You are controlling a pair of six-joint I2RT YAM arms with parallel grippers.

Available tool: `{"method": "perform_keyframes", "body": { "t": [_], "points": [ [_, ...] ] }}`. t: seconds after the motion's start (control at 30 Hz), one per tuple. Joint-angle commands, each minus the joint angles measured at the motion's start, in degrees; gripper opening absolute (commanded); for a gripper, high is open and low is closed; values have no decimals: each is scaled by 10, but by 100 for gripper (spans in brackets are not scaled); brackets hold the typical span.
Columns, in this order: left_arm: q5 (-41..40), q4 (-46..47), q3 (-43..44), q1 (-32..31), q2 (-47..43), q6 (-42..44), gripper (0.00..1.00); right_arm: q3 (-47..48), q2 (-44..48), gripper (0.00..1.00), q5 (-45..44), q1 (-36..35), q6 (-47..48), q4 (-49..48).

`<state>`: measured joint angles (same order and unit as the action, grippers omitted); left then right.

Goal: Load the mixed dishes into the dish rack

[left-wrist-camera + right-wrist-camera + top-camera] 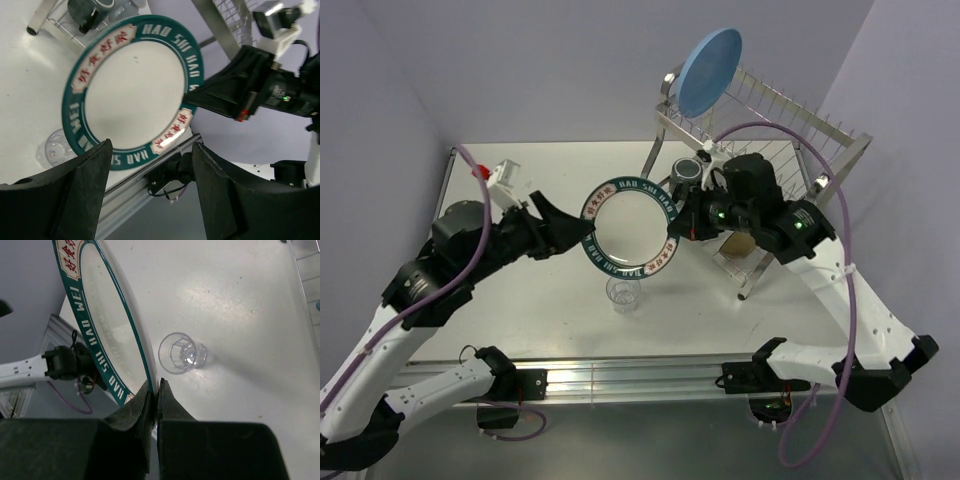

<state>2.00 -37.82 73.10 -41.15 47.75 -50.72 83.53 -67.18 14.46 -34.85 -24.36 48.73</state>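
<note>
The white plate with the dark teal lettered rim (630,228) hangs tilted above the table. My right gripper (678,222) is shut on its right rim, and the right wrist view shows the fingertips (167,395) pinching the plate's edge (107,320). My left gripper (572,228) stands open at the plate's left rim. In the left wrist view the plate (132,90) lies just beyond the spread fingers (87,185), with nothing between them. Below the plate, a clear glass (623,293) (182,352) stands on the table. The light-blue plate (710,70) stands upright in the dish rack (790,125).
A dark mug (688,172) (85,12) sits by the rack's near-left leg. A brownish object (735,243) lies under the rack's lower tier. The metal rail (640,378) runs along the table's near edge, with both arm bases on it.
</note>
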Motion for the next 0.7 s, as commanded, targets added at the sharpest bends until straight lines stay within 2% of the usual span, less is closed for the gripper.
{"method": "perform_keyframes", "body": {
  "t": [0.0,0.13,0.33,0.67],
  "points": [
    [55,45,13,1,20,40,71,24,49,0,51,16,6,42],
    [54,28,33,1,47,66,72,63,75,0,66,25,5,90],
    [70,20,45,1,63,99,72,67,107,0,88,27,-4,116],
    [243,162,-8,1,67,101,71,60,112,0,180,41,-37,80]
  ]
}}
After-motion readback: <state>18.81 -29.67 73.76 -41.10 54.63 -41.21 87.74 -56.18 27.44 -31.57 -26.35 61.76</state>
